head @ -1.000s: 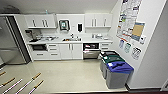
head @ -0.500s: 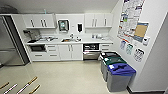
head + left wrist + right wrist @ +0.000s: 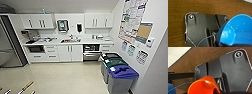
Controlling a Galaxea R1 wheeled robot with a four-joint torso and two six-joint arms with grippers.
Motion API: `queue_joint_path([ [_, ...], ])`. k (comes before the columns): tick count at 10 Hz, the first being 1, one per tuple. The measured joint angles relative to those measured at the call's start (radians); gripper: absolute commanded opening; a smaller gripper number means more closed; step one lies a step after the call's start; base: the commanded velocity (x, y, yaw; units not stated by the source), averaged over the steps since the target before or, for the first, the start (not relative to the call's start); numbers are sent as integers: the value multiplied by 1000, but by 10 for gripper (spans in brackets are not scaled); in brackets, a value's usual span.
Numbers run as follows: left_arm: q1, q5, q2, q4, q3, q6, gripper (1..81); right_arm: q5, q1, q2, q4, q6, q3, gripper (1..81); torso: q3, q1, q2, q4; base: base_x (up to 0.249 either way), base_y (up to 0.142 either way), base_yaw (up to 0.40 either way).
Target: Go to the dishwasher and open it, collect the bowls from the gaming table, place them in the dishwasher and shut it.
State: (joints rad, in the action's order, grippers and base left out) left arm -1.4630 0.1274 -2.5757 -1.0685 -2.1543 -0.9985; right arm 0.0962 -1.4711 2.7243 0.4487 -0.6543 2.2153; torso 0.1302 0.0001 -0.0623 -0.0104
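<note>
Head view: kitchenette w/ white cabinets (image 3: 67, 52) under a long counter (image 3: 75, 41); sink (image 3: 70, 40) about mid-counter, wall cupboards above. The dishwasher (image 3: 91, 52) sits under the counter towards the right end, between white cabinet fronts; its upper part shows a dark inside w/ racks, steel front below it, so it looks at least partly open, exact door angle not clear. A steel fridge (image 3: 8, 47) stands at far left. Along the right wall, a row of bins: the nearest has a blue lid (image 3: 123, 72), the next a green lid (image 3: 114, 62), a dark one behind. Posters and notices (image 3: 132, 18) hang on that wall. Pale floor (image 3: 62, 77) in between.

Left wrist view: blue bowl (image 3: 238, 31), seen tilted w/ its inside facing the camera, close against the left gripper; fingers not clear, so can't tell how far they're spread or whether they grip it. Brown wood-grain surface (image 3: 180, 12) behind.

Right wrist view: orange bowl (image 3: 203, 85) close at the right gripper, inside turned to the camera; same there, grip can't be told. Wood-grain surface (image 3: 193, 59) behind, pale floor at one corner.
</note>
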Motion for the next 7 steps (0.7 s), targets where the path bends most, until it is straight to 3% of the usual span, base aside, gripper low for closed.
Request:
queue_joint_path([
  [7, 0, 0, 0, 0, 0, 0, 10, 0, 0, 0, 0, 0, 0, 10, 0, 0, 0, 0, 157, 0, 0],
])
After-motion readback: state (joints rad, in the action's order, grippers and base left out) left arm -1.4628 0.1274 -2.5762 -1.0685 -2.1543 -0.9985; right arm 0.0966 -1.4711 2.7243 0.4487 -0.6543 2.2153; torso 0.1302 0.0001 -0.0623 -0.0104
